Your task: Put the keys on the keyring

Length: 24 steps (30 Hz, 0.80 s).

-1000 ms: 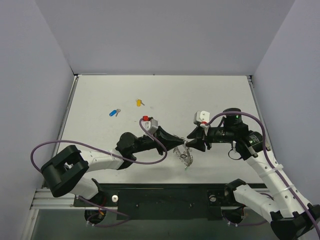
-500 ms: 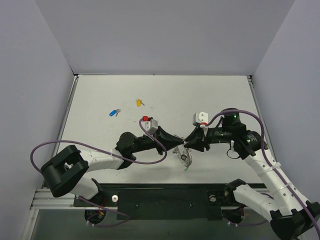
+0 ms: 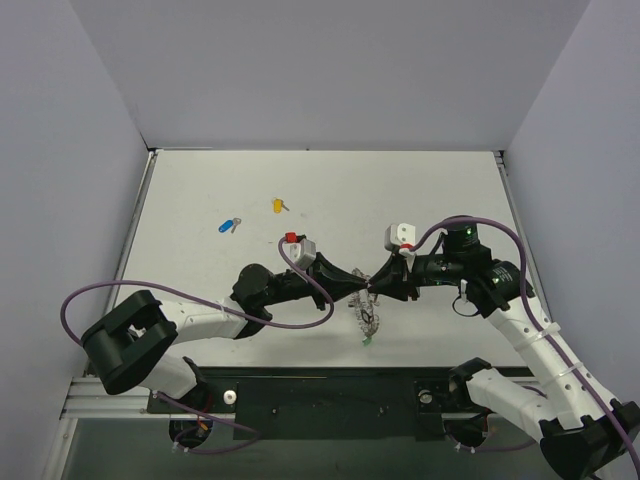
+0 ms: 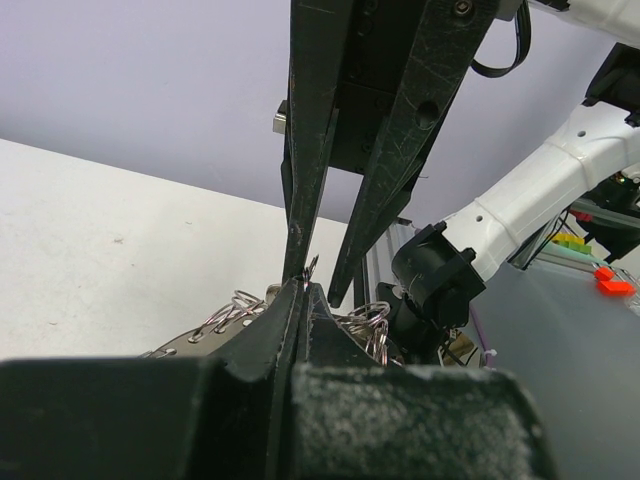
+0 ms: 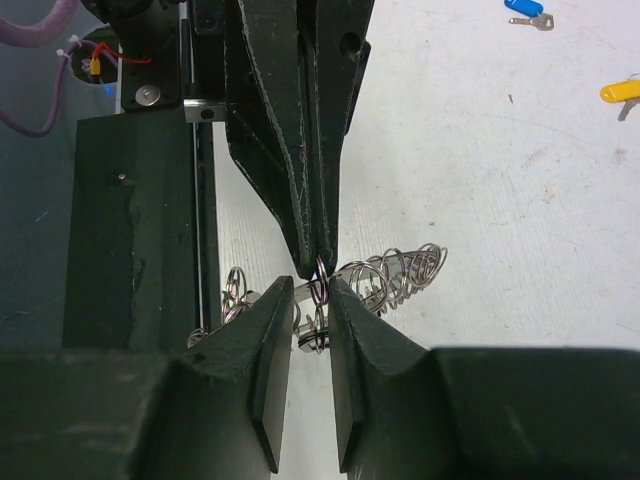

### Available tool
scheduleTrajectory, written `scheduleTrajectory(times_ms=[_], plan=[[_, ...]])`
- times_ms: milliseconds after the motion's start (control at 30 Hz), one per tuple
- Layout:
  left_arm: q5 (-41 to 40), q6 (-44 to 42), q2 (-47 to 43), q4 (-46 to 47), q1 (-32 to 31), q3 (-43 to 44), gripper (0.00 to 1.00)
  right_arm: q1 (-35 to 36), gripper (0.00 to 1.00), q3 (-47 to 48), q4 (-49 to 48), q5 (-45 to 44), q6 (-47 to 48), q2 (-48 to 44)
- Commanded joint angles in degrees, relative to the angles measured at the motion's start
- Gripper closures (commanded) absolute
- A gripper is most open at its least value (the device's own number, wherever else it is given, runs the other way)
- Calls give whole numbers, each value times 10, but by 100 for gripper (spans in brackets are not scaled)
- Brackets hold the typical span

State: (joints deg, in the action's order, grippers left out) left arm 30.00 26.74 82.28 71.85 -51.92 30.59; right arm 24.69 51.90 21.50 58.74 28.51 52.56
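Observation:
A bunch of silver keyrings [image 3: 366, 317] hangs between my two grippers over the table's near middle, with a green key [image 3: 367, 340] at its bottom end. My left gripper [image 3: 361, 291] is shut on one ring of the bunch [image 4: 309, 268]. My right gripper [image 3: 373, 285] is open, its fingertips on either side of that same ring [image 5: 320, 285], tip to tip with the left gripper [image 5: 320, 255]. A blue key [image 3: 229, 226] and a yellow key [image 3: 279, 205] lie on the table at the far left. Both also show in the right wrist view: blue [image 5: 525, 10], yellow [image 5: 620, 92].
White table [image 3: 420, 190] with grey walls at the back and sides. A black rail [image 3: 330, 385] runs along the near edge by the arm bases. A purple cable [image 3: 300, 320] loops under the left arm.
My right gripper has moved left until its tips meet the left gripper. The ring bunch has swung from slanting to hanging nearly straight down.

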Motion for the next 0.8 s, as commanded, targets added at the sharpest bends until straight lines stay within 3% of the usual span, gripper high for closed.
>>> scheduleTrajectory(times_ms=[0,633,767], plan=[[4,-4,-26,174,5,8,100,-6,84,-4,1,16,12,2],[4,1,-27,178,6,9,100,-6,87,-6,-4,15,15,11],[4,1,-27,178,5,8,100,-6,99,-8,-14,16,10,12]])
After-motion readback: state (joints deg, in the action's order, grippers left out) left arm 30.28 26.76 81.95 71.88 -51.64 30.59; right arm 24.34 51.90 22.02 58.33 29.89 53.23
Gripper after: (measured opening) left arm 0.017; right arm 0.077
